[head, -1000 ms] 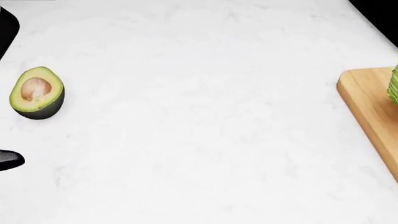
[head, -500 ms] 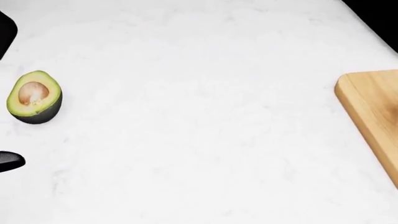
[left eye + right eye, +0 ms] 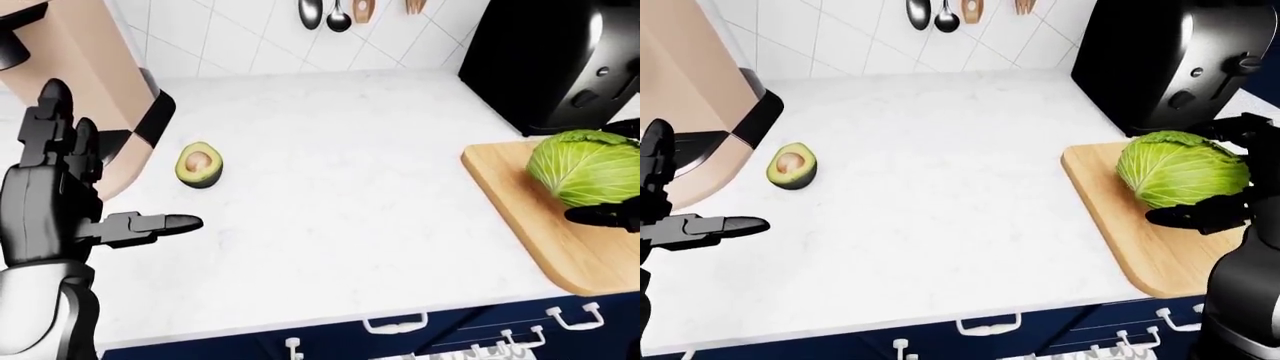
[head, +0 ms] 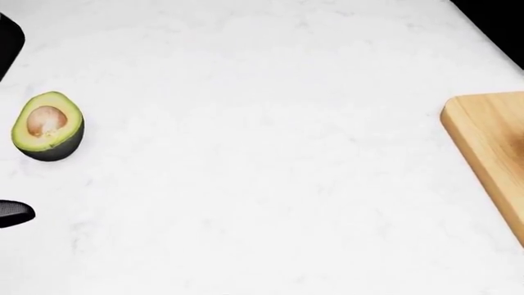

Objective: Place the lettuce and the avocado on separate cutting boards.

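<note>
Lettuce (image 3: 1180,168) sits on wooden cutting board (image 3: 1120,225) at right; right hand (image 3: 1225,180) fingers closed round it. Avocado (image 3: 200,164) half lies cut face up on white counter (image 3: 350,187), left. Left hand (image 3: 60,195) spread open, empty, near avocado.

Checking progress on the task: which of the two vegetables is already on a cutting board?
The lettuce, resting on the wooden cutting board with the right hand around it. The avocado half lies on the bare white counter.

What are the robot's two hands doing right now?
Left hand: open, holding nothing.
Right hand: fingers close round the lettuce on the cutting board.
</note>
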